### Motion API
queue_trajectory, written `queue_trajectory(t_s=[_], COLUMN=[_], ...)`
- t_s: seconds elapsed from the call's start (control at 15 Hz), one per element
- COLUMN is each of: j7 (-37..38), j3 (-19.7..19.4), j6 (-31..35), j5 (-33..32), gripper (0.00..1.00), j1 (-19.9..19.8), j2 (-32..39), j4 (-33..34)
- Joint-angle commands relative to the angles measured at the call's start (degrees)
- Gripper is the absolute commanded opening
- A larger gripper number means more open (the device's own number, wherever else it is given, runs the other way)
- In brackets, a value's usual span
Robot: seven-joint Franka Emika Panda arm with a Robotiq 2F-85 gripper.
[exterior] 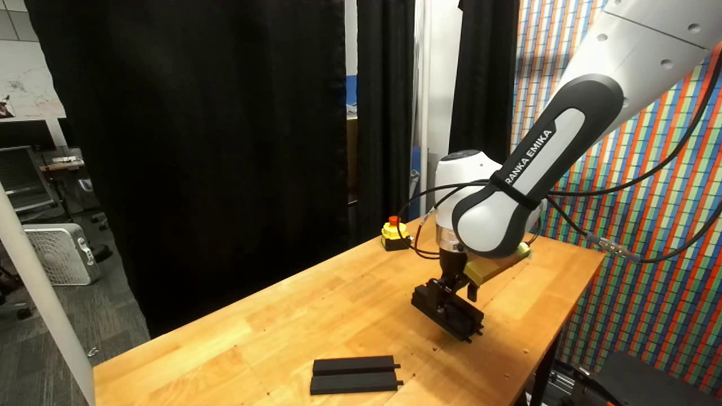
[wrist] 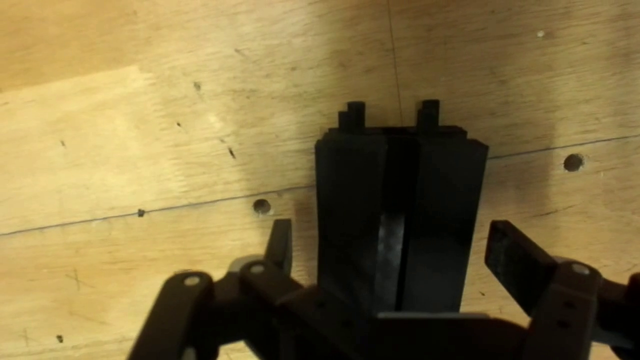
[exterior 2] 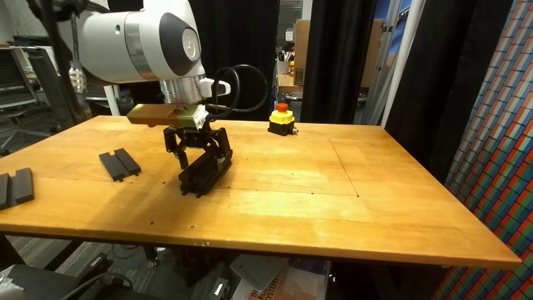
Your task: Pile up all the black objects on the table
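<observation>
A stack of black grooved plates, seemingly two layers, lies on the wooden table [exterior 2: 291, 216] in both exterior views [exterior: 461, 320] [exterior 2: 200, 177] and in the wrist view [wrist: 350, 200]. My gripper [exterior 2: 202, 161] is open just above it. In the wrist view my gripper's fingers [wrist: 389, 235] straddle the stack's long sides with a gap on each side. Another black plate [exterior 2: 112, 165] lies flat beside the stack in an exterior view. A further black plate [exterior 2: 23, 185] is cut by that view's left edge. A single flat plate [exterior: 354, 383] shows in an exterior view. No separate small black cube shows.
A yellow emergency-stop box with a red button and black base [exterior 2: 282, 118] stands at the table's edge, also in an exterior view [exterior: 395, 232]. Cables loop from the wrist. Black curtains [exterior: 197, 169] hang along one side of the table.
</observation>
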Motion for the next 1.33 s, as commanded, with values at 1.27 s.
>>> queue_trajectory(t_s=[1.27], j7=[-19.1], j3=[13.0], j6=[-7.1], j5=[-11.3], gripper=[1.00], j1=[11.3], j2=[3.2], j4=[11.8])
